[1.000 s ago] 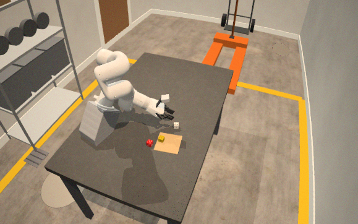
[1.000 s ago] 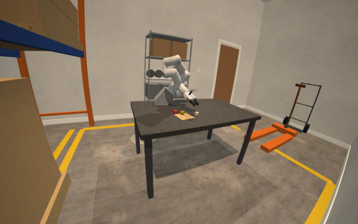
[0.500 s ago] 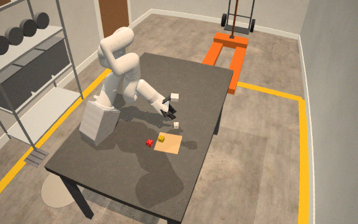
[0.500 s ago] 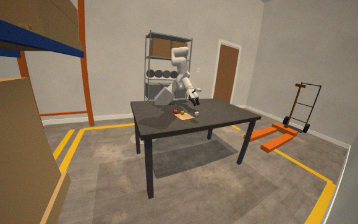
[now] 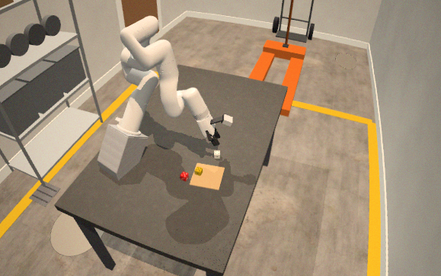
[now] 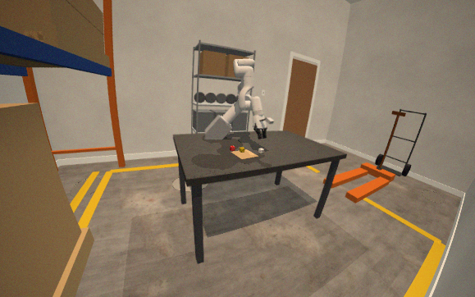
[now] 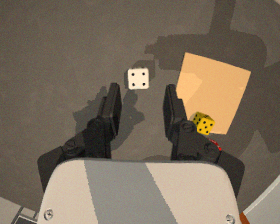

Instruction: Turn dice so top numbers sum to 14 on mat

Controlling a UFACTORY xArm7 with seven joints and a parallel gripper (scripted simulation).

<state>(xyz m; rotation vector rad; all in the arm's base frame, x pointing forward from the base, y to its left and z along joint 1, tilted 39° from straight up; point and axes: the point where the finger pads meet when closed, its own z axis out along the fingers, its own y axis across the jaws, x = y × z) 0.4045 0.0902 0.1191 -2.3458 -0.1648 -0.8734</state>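
The white die (image 7: 138,78) is lying flat on the desk (image 5: 242,103), showing four, just off the mat (image 7: 220,86) at its nine o'clock, while the half-spread, empty end effector (image 7: 140,111) is hovering above it, likely needing to descend and regrasp.

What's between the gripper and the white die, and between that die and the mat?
Nothing visible. The open gripper hangs above the white die, which sits on the table beside the mat. The yellow die occupies only one corner of the mat.
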